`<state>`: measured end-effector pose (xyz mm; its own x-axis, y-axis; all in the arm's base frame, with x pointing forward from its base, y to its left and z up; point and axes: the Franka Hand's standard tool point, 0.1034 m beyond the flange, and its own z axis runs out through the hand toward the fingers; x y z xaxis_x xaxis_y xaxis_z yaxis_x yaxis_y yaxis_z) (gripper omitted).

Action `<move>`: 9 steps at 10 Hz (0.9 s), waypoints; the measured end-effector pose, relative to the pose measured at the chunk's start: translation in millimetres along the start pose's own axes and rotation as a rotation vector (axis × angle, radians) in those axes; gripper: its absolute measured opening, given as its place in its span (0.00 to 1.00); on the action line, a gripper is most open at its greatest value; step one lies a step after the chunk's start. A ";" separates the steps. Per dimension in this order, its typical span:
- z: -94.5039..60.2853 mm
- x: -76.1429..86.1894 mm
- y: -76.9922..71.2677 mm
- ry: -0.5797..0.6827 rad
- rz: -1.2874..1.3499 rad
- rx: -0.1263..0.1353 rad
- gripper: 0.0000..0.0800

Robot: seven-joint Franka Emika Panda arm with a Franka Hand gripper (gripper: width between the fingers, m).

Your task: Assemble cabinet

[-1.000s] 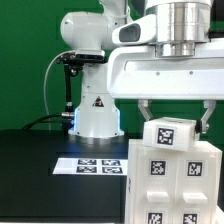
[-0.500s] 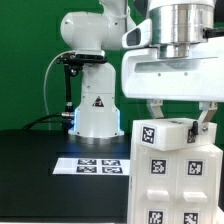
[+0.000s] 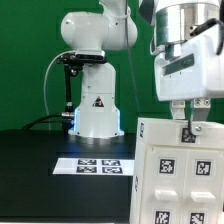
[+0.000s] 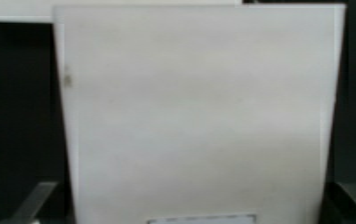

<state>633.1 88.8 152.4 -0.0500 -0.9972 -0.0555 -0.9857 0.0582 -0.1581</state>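
Green backdrop behind, black counter (image 3: 40, 165) below. Gripper (image 3: 190, 124) sat at the exterior view's right, close to camera, fingers pointing down onto the top edge of the cabinet (image 3: 180, 175). Fingers (image 3: 196, 128) were partly open at that edge, stopped against a tagged white block set on the cabinet top, so grip state: holding. Cabinet stood directly under the gripper, upright with a slight tilt, tagged white face toward camera, filling the lower right corner and cut off by the frame edge. Wrist view: plain white cabinet (image 4: 193, 110) panel filled most of the frame, dark finger tips barely showing at the corners. Marker board (image 3: 101, 164) lay flat on the counter just beside the cabinet, toward the exterior view's left. Robot base (image 3: 92, 110) stood behind the board. Bare black counter stretched out to the exterior view's left.
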 end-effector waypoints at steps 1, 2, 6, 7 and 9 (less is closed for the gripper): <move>-0.2 -0.6 -0.4 -0.002 0.065 0.003 0.70; 0.1 -0.7 -0.3 -0.004 0.091 0.003 0.70; -11.8 -6.1 3.1 -0.023 -0.298 -0.048 0.99; -17.1 -11.8 3.2 -0.031 -0.454 -0.041 0.99; -14.7 -9.8 3.4 -0.032 -0.576 -0.041 1.00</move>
<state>627.8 98.1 166.9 0.5009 -0.8655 -0.0022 -0.8579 -0.4962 -0.1333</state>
